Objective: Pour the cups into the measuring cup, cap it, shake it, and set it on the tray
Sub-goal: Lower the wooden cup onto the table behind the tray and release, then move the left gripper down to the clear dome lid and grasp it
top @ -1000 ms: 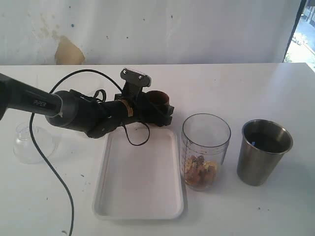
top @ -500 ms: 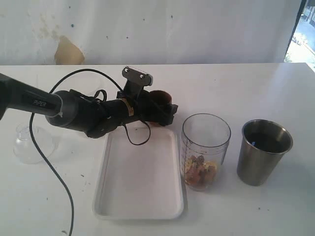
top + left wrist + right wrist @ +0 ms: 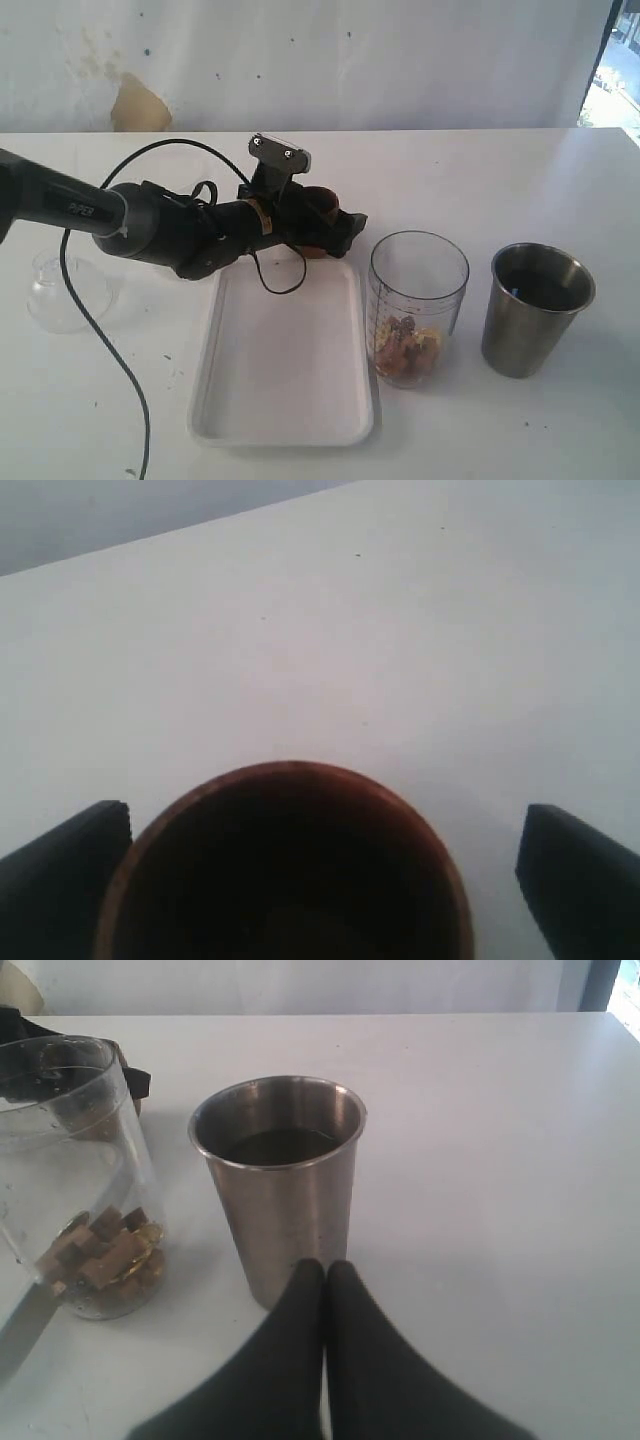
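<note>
Soft daylight makes the white table [image 3: 520,170] look bright. Shadows are pale with fuzzy edges. Between the left gripper's [image 3: 325,820] wide-apart fingers, the wooden cup [image 3: 285,880] is blurry and dark inside. Just ahead of the right gripper [image 3: 325,1275], which is pressed shut, the steel cup [image 3: 278,1190] looks sharp with a dull shine. The clear cup [image 3: 70,1160] beside it shows small white glints.

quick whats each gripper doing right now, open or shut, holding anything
left gripper: open, jaws either side of the wooden cup, not gripping it
right gripper: shut, empty, by the steel tumbler
</note>
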Robot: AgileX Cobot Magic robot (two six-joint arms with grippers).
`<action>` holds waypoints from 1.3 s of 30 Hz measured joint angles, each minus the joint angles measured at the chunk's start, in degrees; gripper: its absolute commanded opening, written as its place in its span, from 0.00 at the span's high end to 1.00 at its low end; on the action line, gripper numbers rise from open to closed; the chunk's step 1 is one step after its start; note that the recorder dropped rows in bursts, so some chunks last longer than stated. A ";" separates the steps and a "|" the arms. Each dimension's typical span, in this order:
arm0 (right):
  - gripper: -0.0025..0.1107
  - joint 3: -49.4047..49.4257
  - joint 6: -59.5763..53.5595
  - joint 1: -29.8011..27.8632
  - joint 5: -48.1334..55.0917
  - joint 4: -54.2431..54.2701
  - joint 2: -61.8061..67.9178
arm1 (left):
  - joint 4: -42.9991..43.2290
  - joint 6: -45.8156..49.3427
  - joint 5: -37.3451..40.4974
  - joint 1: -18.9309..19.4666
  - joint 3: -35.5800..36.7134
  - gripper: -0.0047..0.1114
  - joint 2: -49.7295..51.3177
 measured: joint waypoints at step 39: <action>0.98 0.00 0.00 0.00 0.00 0.00 0.00 | 1.28 6.29 31.70 0.10 0.00 0.43 -34.91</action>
